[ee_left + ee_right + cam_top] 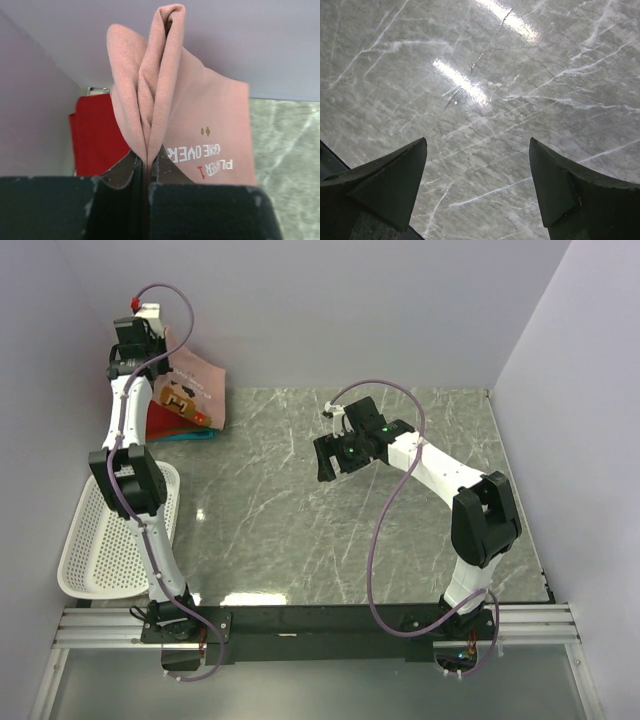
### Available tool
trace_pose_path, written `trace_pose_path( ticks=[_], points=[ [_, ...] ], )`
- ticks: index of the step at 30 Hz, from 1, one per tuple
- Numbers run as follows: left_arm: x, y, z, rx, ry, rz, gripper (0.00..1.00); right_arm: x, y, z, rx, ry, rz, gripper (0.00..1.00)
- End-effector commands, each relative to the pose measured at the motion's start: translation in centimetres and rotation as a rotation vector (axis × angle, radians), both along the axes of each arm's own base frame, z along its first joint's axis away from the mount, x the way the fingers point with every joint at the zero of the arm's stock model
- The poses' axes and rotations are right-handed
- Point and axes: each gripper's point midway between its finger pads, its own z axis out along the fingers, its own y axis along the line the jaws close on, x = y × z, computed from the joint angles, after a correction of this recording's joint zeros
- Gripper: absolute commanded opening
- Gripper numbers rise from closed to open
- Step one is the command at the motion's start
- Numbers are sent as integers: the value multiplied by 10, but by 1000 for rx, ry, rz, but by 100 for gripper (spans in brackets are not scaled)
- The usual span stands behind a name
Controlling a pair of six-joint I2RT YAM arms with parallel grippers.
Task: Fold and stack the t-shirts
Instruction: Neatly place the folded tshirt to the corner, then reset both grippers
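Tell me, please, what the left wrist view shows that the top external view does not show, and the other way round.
Only the left wrist view: the left gripper shut on a bunched fold of the pink t-shirt, and the print as upside-down words. Only the top external view: the white basket, a strip of teal t-shirt, and the right gripper open above the table, holding nothing. Both: the pink t-shirt held up at the far left corner, the red t-shirt by it, and the table.
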Motion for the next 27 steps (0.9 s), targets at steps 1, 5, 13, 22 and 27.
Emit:
trace_pose_path(
  ticks=[1,5,13,22,27],
  points=[
    [10,26,42,59,-129,15,0,9,6,12,12,-33,2,89],
    [12,35,23,73,-96,14,0,8,7,10,11,-26,3,89],
    [21,55,-11,85,-62,76,6,8,7,11,8,-30,6,89],
    [15,110,34,237,-136,239,71,13,-5,23,-30,-79,-8,91],
    [-9,103,78,250,-174,215,85,20,-22,38,-23,-116,-42,93]
  ],
)
